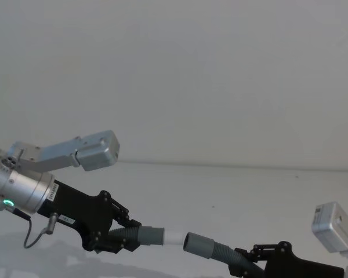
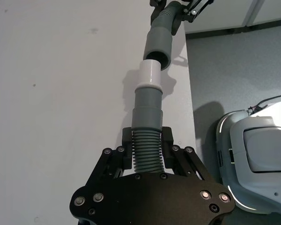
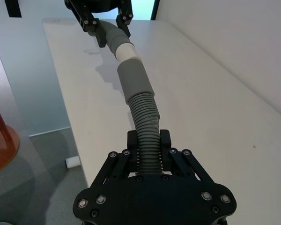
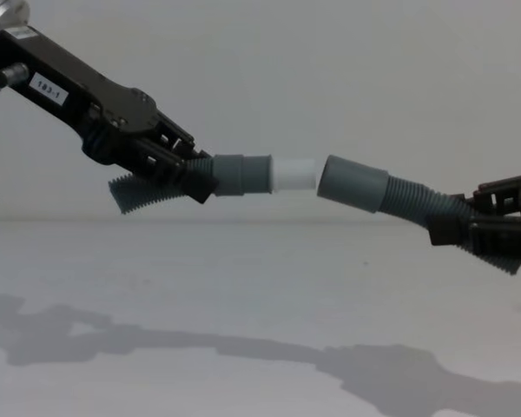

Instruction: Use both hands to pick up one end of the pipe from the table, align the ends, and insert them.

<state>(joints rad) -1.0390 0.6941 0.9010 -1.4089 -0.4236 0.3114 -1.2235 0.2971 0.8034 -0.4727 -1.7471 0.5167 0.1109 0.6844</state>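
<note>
Both pipe pieces hang in the air above the white table (image 4: pixel 243 295). My left gripper (image 4: pixel 187 174) is shut on the corrugated part of one dark grey pipe piece (image 1: pixel 151 236), whose grey cuff ends in a white tip (image 4: pixel 293 174). From the right, my right gripper (image 4: pixel 456 228) is shut on the other corrugated piece (image 3: pixel 145 112), which ends in a wider grey socket cuff (image 4: pixel 353 183). The white tip (image 2: pixel 149 75) meets the mouth of the socket (image 2: pixel 159 44) at a slight angle. How far it sits inside cannot be told.
The silver housing of my left arm (image 1: pixel 93 149) rises at the left, and that of the right arm (image 1: pixel 333 226) at the right. The table's long edge (image 3: pixel 70 108) drops to a grey floor. A white machine body (image 2: pixel 253 154) stands beside the table.
</note>
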